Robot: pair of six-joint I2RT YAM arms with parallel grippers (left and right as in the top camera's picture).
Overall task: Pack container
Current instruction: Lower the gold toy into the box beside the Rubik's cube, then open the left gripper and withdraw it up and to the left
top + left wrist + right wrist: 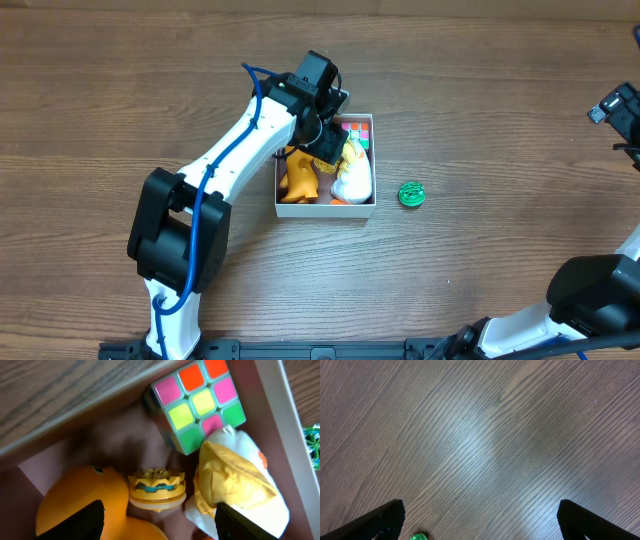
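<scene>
The container is a shallow white-walled box with a pinkish-brown floor, sitting mid-table. Inside lie a colourful puzzle cube, a yellow spinning top, an orange toy and a white-and-yellow plush. My left gripper hangs low inside the box, open, its dark fingertips over the orange toy on one side and the plush on the other. The top lies just beyond them, untouched. My right gripper is open over bare wood at the far right.
A small green round toy lies on the wooden table just right of the box; its edge shows in the right wrist view. The left arm reaches across the box's left side.
</scene>
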